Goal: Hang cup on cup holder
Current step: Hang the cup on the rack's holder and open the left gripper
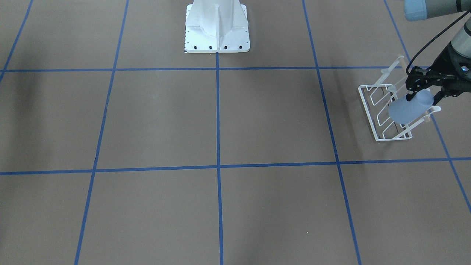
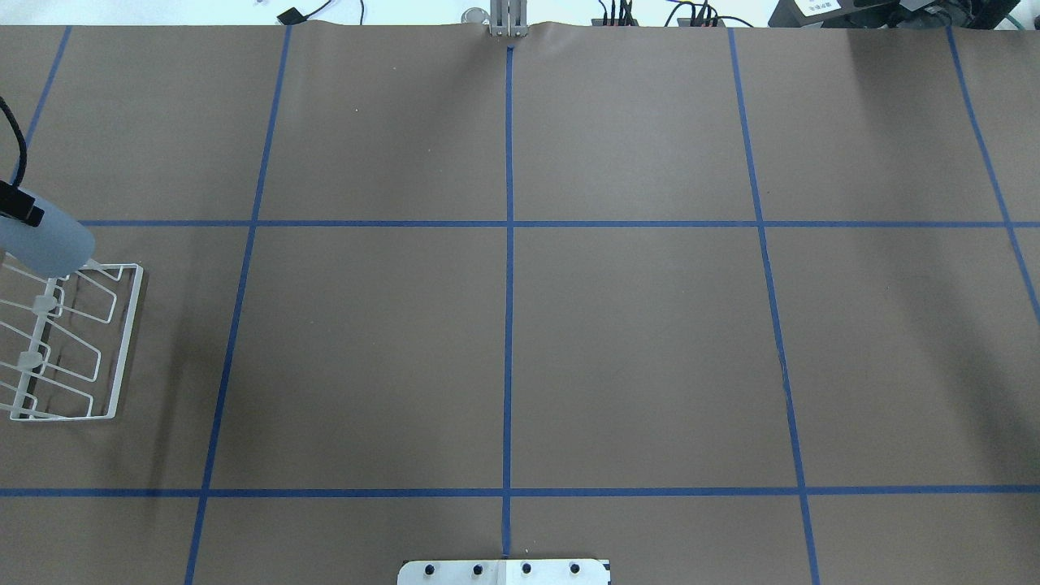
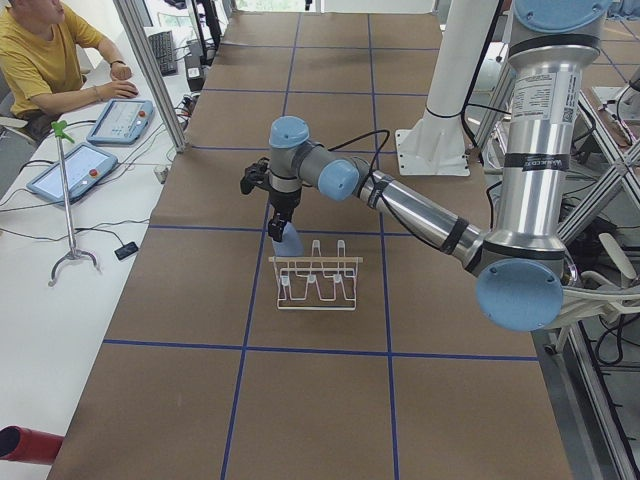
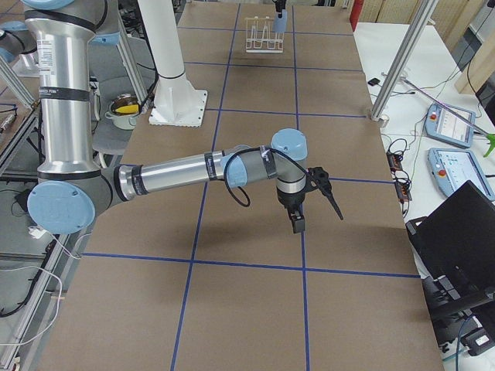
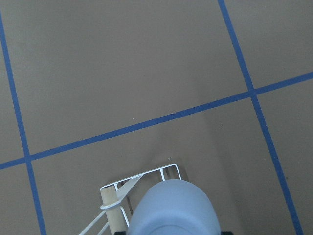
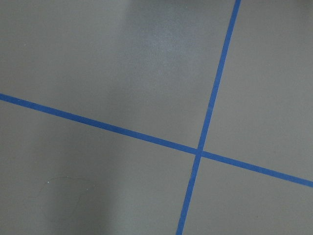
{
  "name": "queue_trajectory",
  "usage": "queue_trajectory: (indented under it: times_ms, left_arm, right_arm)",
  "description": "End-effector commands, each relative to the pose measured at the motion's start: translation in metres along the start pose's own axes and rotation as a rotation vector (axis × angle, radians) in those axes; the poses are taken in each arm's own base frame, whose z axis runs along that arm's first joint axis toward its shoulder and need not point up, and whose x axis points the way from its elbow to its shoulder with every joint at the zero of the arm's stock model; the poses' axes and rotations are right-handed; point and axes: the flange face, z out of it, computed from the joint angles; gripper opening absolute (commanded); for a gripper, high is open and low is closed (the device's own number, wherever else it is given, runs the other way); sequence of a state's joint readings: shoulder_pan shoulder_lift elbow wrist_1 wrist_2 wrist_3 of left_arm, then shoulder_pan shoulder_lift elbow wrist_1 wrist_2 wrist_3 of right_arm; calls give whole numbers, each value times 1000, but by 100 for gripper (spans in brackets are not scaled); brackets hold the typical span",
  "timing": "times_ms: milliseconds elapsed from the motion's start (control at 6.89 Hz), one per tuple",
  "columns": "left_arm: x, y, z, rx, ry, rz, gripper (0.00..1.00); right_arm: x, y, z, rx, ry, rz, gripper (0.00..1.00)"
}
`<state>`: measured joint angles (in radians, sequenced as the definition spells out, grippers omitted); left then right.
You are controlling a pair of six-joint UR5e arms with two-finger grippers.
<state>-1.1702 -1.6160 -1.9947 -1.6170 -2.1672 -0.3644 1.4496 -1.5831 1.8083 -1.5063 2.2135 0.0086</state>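
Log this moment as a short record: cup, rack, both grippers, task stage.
cup: light blue, tilted, held over the rack's end away from the robot
rack: white wire, standing on the table on the robot's left side
left gripper: shut on the cup's narrow end
right gripper: over bare table, far from the rack; open
stage: cup not yet released; whether a prong is inside it cannot be told

light: bright, even, from above, no hard glare | shadows: soft wide smudges on my table [image 1: 257, 121], faint one beside the rack [image 2: 127, 341] | sheen: pale patch in my right wrist view | focus: cup [image 5: 171, 208] soft at my left wrist view's bottom edge
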Motion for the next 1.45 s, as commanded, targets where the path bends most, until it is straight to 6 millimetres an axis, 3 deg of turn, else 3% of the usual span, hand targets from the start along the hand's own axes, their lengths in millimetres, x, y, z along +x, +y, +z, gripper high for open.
queue_trajectory:
  times_ms: [0,290,871,1016,1161,1306]
  left_arm:
    - [-5,-8,15,46,21,-55,0]
    - [-9,-8,24,44,22,-58,0]
    - [16,-1,45,13,32,-83,0]
    - [14,-1,48,8,27,-83,12]
    - [10,-1,53,-1,23,-80,46]
    - [8,-2,55,9,8,-73,87]
  right_arm:
    - [0,0,1,-1,0,1,100]
    - [0,0,0,0,0,0,100]
    - [0,-1,0,0,0,0,100]
    - [0,0,1,-1,0,1,100]
    - [2,-1,2,-3,0,3,100]
    - [2,-1,3,-5,0,4,100]
